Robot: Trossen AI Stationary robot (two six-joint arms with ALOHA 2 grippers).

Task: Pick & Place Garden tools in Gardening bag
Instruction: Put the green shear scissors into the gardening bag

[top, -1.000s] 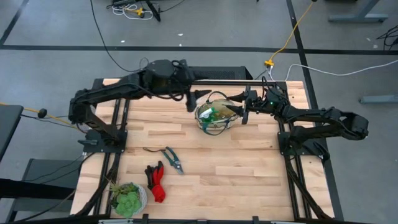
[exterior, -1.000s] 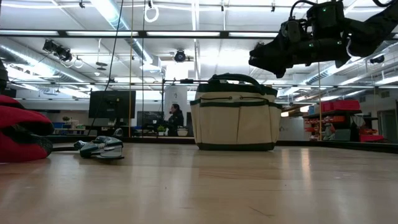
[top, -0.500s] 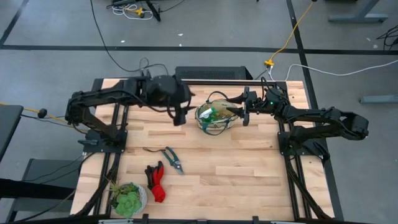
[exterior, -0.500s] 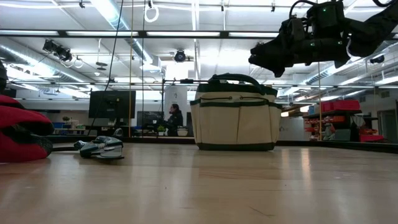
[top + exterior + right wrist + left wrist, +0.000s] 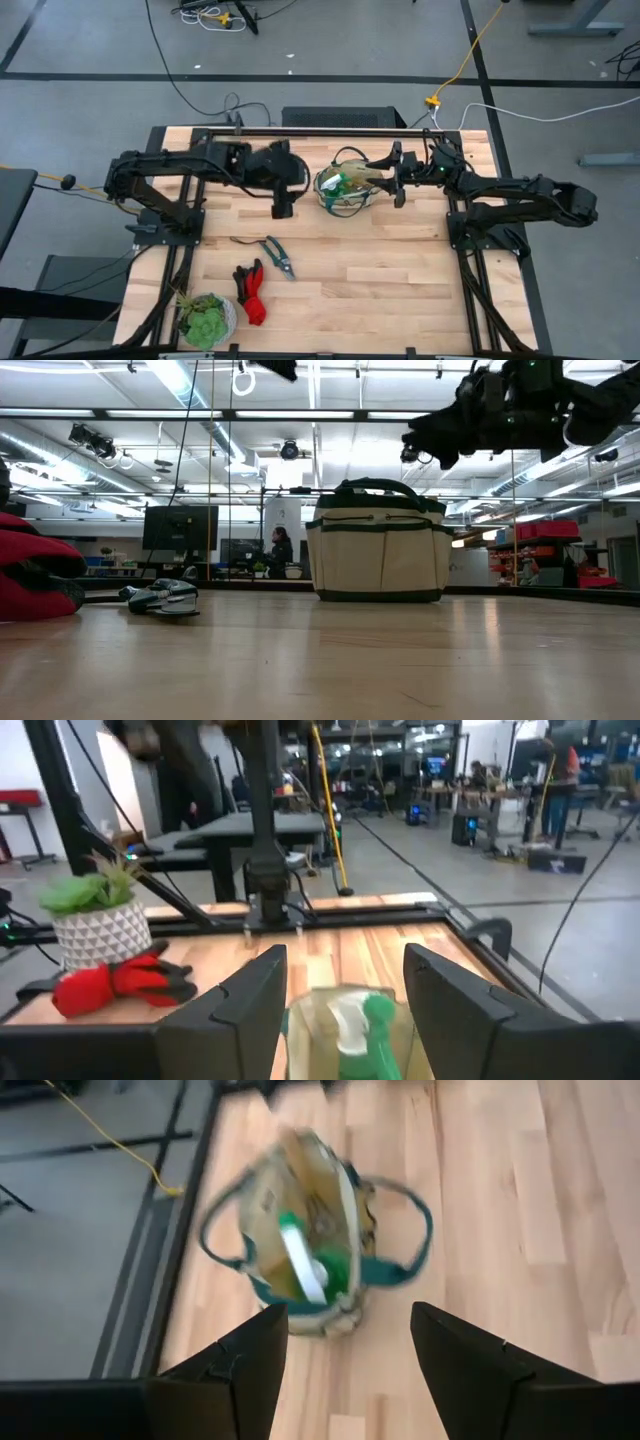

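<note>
2 tools still wait for you near the worktop's front-left corner: pruning shears (image 5: 279, 255) and gloves (image 5: 250, 291). Your gardening bag (image 5: 345, 187), mid-back, holds the green-and-white piece (image 5: 305, 1268). Left gripper (image 5: 281, 210) and right gripper (image 5: 392, 183) flank it, both parted, empty.

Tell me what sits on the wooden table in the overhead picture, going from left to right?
Potted plant → red-and-black gloves → pruning shears → left pincer → gardening bag → right pincer, which hovers at the bag's right edge.
</note>
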